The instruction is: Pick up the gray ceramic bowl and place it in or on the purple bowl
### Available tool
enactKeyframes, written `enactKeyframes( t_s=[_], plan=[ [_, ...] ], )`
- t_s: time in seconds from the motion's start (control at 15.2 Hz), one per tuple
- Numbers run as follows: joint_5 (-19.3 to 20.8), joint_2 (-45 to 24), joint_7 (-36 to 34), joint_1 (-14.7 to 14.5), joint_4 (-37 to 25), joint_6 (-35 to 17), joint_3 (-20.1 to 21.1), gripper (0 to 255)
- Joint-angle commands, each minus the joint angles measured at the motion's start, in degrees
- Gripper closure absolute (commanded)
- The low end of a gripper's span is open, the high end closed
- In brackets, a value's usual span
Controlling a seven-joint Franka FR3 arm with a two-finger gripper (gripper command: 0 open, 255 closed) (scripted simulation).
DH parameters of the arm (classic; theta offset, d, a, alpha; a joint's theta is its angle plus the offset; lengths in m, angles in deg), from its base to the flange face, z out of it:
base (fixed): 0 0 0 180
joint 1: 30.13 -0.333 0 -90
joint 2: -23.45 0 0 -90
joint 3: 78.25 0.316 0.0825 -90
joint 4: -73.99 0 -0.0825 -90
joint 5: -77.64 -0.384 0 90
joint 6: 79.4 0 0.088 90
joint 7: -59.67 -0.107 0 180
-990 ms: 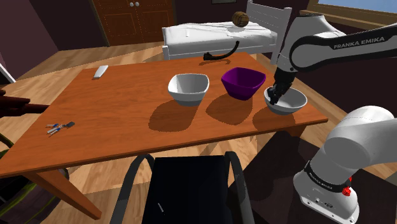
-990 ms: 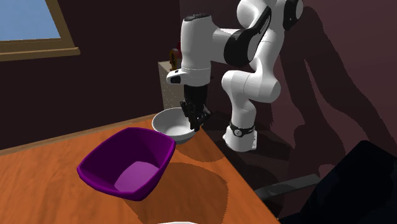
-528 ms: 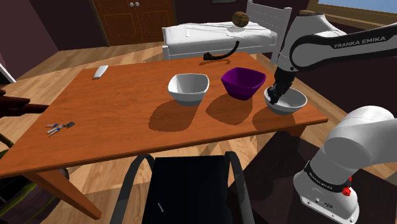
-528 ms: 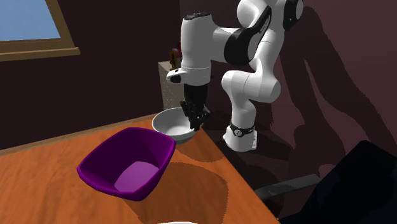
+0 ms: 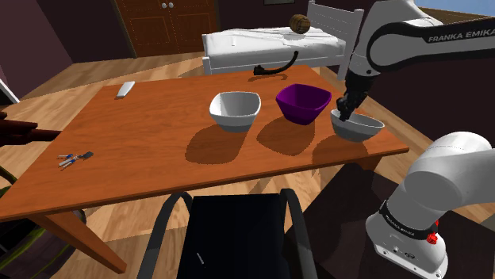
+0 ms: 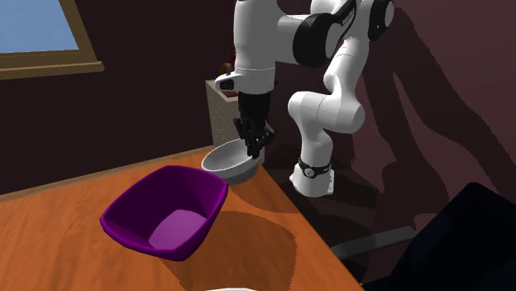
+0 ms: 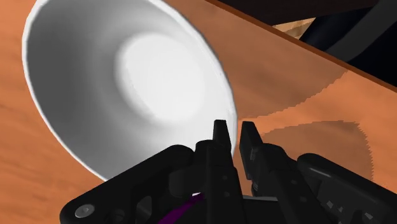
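Gray bowl (image 5: 359, 128) is pinched by its rim in the nearly closed gripper (image 5: 344, 113), held tilted just above the table (image 5: 159, 150), right of the purple bowl (image 5: 302, 103) in the shoulder view.

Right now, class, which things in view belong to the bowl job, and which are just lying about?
Job: gray bowl, clasped by the gripper; purple bowl.
Lying about: white bowl, keys, white bed, black chair.
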Motion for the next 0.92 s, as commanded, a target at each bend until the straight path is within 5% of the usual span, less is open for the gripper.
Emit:
enactKeyframes(
  t_s=[0.0, 0.46, 0.53, 0.86],
  plan=[
    [-0.16, 0.21, 0.08, -0.08, -1.45, 1.56, 0.17, 255],
    [-0.74, -0.17, -0.01, -0.2, -5.02, 5.58, 0.57, 255],
    [-0.74, -0.17, -0.01, -0.2, -5.02, 5.58, 0.57, 0],
    [-0.85, -7.47, -11.29, 0.61, -2.58, 0.29, 7.0, 0]
  ],
)
